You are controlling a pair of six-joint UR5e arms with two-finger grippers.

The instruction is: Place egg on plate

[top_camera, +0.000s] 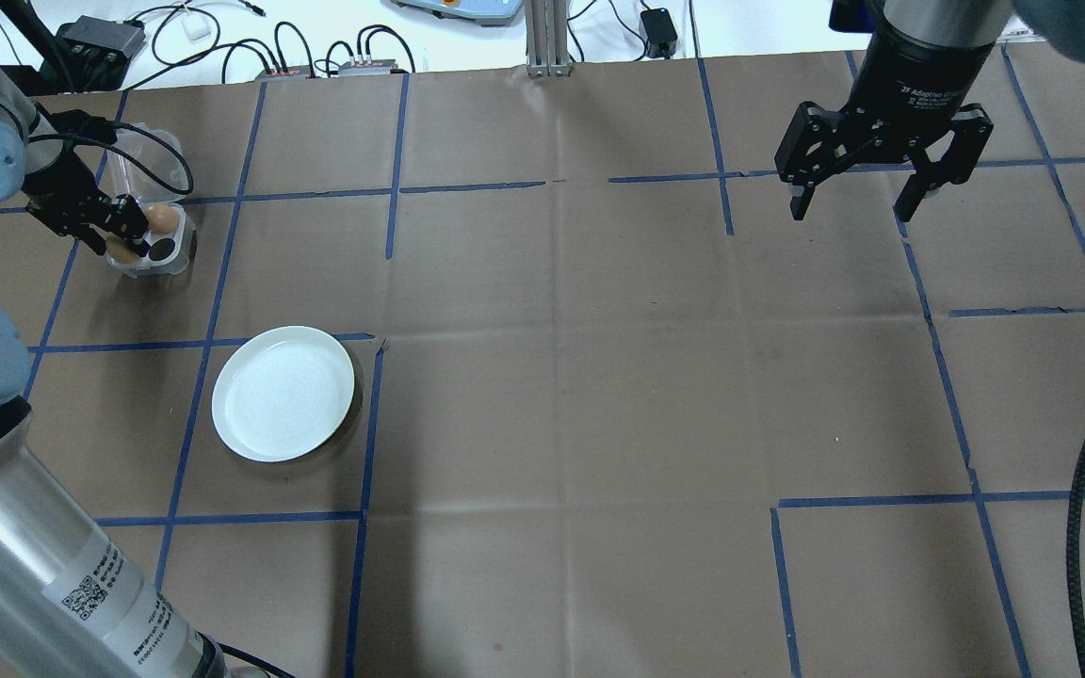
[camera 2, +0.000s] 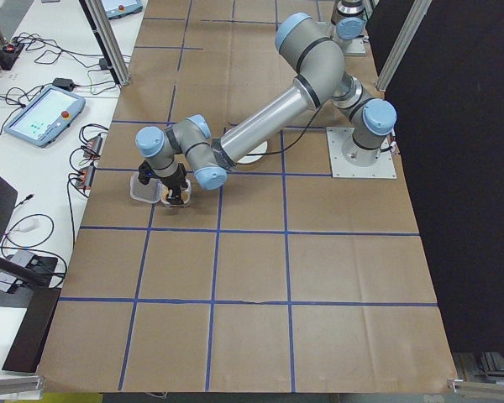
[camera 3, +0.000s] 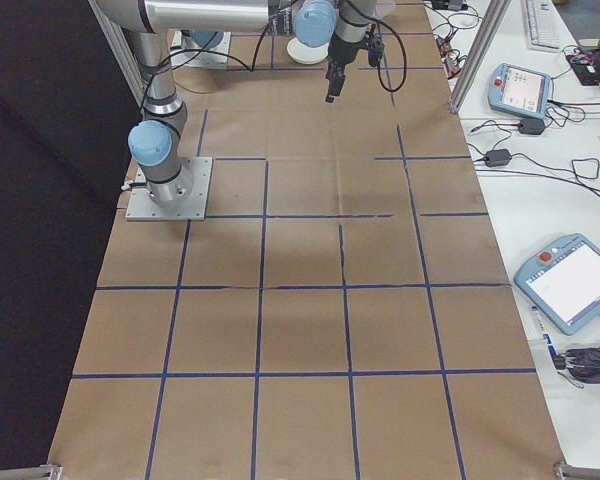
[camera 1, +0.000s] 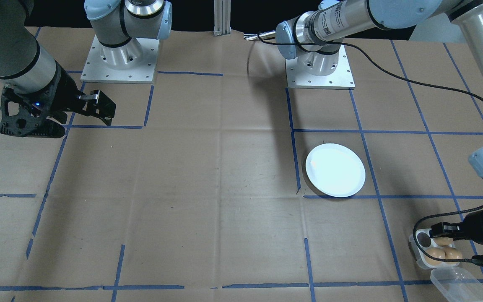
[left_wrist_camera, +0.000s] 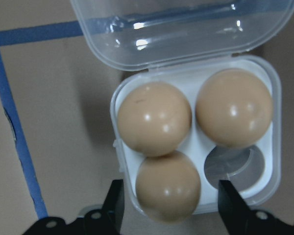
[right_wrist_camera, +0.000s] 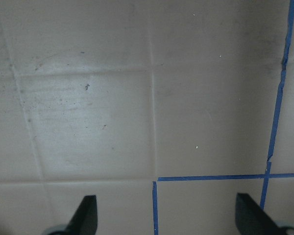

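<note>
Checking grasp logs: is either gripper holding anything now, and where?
Nothing is held. The left gripper is open astride the nearest egg in the egg tray; the right gripper hangs open.

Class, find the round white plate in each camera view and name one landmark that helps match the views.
Front-facing: round white plate right of centre.
Overhead: lower left.
Exterior left: only a sliver behind the near arm.
Exterior right: top edge.
Both wrist views: not in it.
Shared landmark: small white egg tray, at the left gripper.
</note>
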